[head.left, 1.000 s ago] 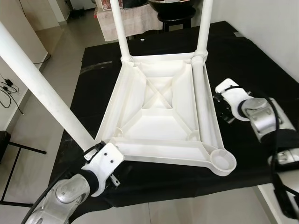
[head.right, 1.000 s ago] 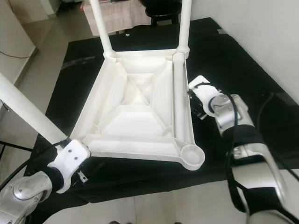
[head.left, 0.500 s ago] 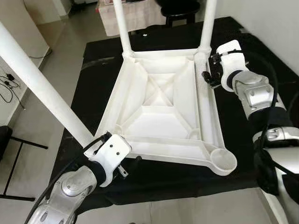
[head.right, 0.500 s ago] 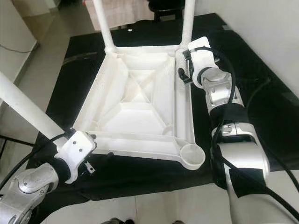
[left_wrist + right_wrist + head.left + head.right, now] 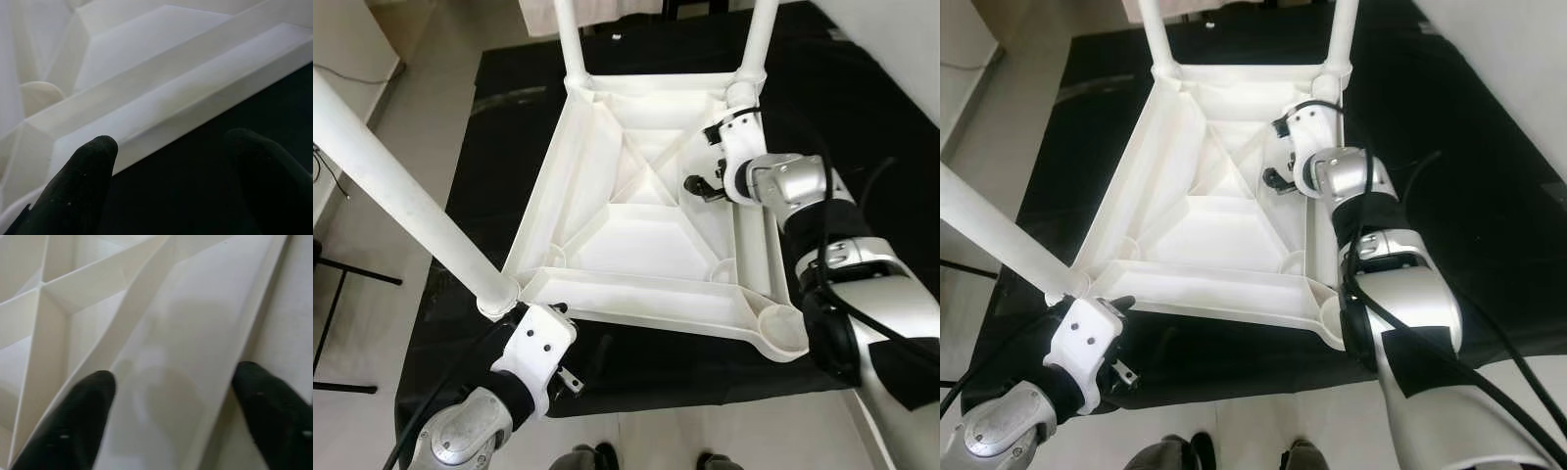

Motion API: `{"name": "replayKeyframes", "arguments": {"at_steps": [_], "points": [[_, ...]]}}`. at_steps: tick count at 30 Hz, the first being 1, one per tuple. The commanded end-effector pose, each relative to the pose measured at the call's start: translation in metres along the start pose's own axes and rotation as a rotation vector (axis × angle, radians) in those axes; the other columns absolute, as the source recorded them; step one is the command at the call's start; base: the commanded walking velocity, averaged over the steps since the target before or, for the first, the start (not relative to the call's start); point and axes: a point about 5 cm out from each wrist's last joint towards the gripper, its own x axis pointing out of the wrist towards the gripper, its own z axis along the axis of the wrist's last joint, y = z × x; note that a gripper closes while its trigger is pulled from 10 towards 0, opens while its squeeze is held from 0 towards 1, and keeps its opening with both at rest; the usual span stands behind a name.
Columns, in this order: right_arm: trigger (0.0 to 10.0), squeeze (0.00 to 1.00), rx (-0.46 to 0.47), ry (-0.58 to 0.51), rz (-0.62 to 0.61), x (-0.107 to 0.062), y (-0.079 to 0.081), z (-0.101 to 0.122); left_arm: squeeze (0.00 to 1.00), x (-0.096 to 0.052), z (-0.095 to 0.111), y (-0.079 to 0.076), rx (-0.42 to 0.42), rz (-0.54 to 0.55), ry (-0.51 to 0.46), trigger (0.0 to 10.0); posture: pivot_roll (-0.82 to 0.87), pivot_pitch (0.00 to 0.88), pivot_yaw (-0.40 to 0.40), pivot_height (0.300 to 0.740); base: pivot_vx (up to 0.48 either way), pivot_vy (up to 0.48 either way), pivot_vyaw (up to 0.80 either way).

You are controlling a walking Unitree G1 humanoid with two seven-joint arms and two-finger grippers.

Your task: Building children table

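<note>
Both jaws apart. Right gripper (image 5: pixel 697 186) has swung in from outside the tabletop (image 5: pixel 646 245) to over its ribbed underside; left gripper (image 5: pixel 171 161) holds off its near edge — I'd say repositioning. Tabletop lies inverted on black cloth (image 5: pixel 509 117): smooth white plastic, three tubular legs (image 5: pixel 401 196) fitted, one socket (image 5: pixel 781 329) empty.
</note>
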Motion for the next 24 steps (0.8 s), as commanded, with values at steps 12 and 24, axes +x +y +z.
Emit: {"name": "replayKeyframes", "arguments": {"at_steps": [12, 24], "points": [[10.0, 0.00, 0.179, -0.292, 0.099, -0.010, 0.005, 0.042, 0.00, -0.004, -0.003, -0.017, -0.034, -0.027, -0.016, 10.0, -0.06, 0.283, 0.060, 0.740, 0.000, 0.000, 0.00], [10.0, 1.00, 0.047, -0.435, -0.008, -0.004, 0.035, 0.068, 0.00, -0.012, 0.013, -0.026, -0.069, 0.063, -0.082, 10.0, 0.02, 0.336, -0.001, 0.740, 0.000, 0.000, 0.00]]}}
